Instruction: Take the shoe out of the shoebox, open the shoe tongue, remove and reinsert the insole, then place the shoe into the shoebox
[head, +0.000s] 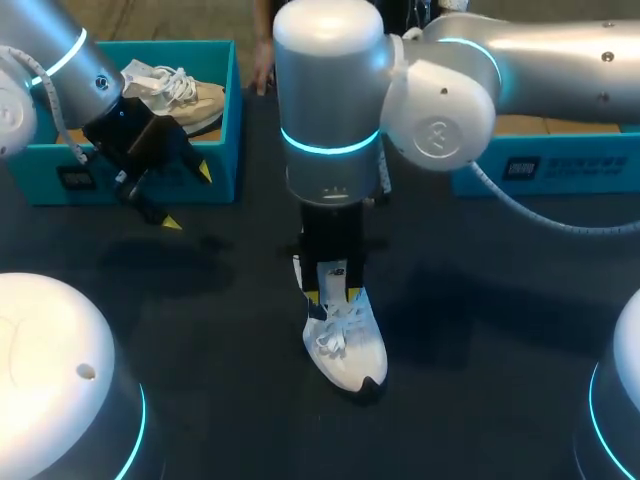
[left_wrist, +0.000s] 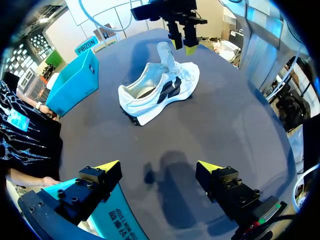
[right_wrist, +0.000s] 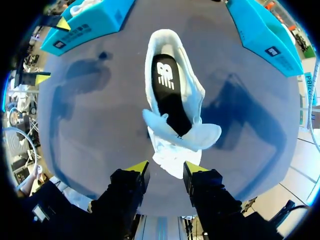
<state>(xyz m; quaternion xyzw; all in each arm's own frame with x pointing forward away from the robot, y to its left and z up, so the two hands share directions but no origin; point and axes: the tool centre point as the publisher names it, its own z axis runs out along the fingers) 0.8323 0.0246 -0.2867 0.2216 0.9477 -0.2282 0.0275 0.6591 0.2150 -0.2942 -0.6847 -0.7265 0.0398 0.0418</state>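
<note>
Shoeboxes flank the scene. At far left the left shoebox (head: 40, 162) holds a beige shoe (head: 190, 100). It is not the one we are working on. Our left gripper (head: 188, 197) hangs over the front wall of that box with its jaws wide apart and nothing between them, well away from the work.

At mid-table, the white shoe (head: 350, 350) lies on its sole on the dark table (head: 480, 330), out of any box, with its toe towards us. Our right arm comes in from the right and reaches past the middle, and the right gripper (head: 333, 297) is straight above the shoe's throat. The tongue (left_wrist: 166, 55) stands up out of the shoe right at that gripper's tips. Whether the jaws are clamped on it or only beside it, we cannot tell. The black insole (right_wrist: 167, 90) shows plainly through the open throat and lies flat in its place.

We judge that the take-out step is done and that opening the tongue is the step in hand, nearly finished. The next move calls for reaching into the heel opening, pinching the insole's rear edge and peeling it up. The idle left gripper would probably have to steady the shoe so that it does not lift.

At far right, the right shoebox (head: 560, 170) lies partly under our right arm, and we cannot see inside it.
</note>
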